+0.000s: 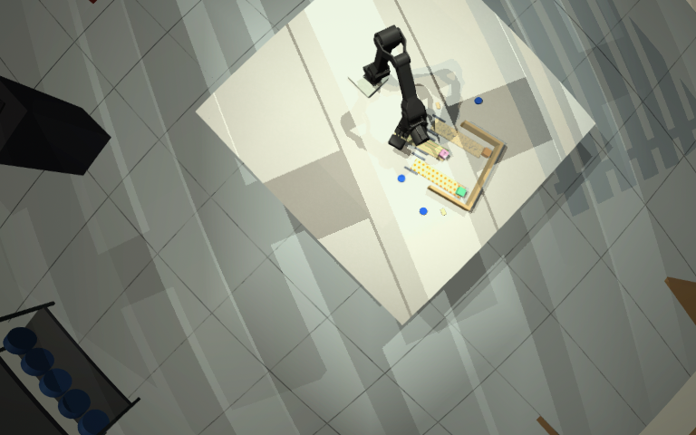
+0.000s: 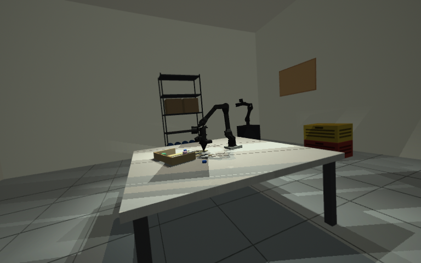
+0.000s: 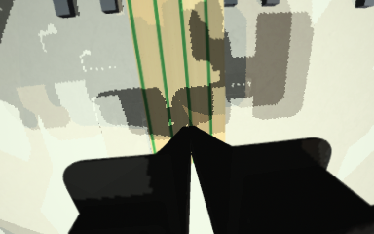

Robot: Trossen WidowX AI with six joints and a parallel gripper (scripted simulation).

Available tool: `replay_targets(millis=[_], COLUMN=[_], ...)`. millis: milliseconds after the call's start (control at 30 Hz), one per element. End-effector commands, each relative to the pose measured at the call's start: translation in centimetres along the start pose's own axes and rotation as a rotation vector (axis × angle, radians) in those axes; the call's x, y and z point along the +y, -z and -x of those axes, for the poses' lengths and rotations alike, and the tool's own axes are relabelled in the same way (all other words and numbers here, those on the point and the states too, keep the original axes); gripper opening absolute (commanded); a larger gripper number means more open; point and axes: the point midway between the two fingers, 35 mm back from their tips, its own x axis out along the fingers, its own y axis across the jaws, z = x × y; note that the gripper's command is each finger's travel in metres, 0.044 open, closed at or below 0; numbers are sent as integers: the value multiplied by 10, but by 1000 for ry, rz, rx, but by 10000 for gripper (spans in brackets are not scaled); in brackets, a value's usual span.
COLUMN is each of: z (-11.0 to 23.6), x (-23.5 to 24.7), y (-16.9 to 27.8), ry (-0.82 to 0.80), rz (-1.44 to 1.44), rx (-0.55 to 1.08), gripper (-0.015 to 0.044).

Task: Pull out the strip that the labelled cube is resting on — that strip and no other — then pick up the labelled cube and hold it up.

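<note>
My gripper (image 1: 413, 148) (image 2: 204, 149) (image 3: 188, 132) is shut low over the table, pinching the near end of the tan strip with green lines (image 3: 170, 58) (image 1: 430, 149). The strip runs away from the fingertips toward the wooden tray (image 1: 488, 169) (image 2: 175, 158). The pink cube (image 1: 443, 153) (image 2: 185, 152) sits on that strip's far end, close to the tray's open side. The cube is out of the wrist view. An orange-dotted strip (image 1: 436, 177) carries a green cube (image 1: 460, 191). A speckled strip (image 1: 457, 136) carries a brown cube (image 1: 486, 151).
Dark divider bars (image 3: 63, 6) lie at the tray's open side. Blue discs (image 1: 401, 178) (image 1: 422, 210) (image 1: 478, 100) and small cream blocks (image 1: 442, 211) (image 1: 438, 105) lie on the table around the tray. The arm's base (image 1: 374, 74) stands behind.
</note>
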Motion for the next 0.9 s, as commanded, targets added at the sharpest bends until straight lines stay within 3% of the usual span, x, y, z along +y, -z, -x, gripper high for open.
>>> replay_targets(millis=[0,867], z=[-5,-4], x=[2,3], y=[13,44], ry=[-11,-10], rz=[-2,-1], rx=[24,27], gripper=[0,0])
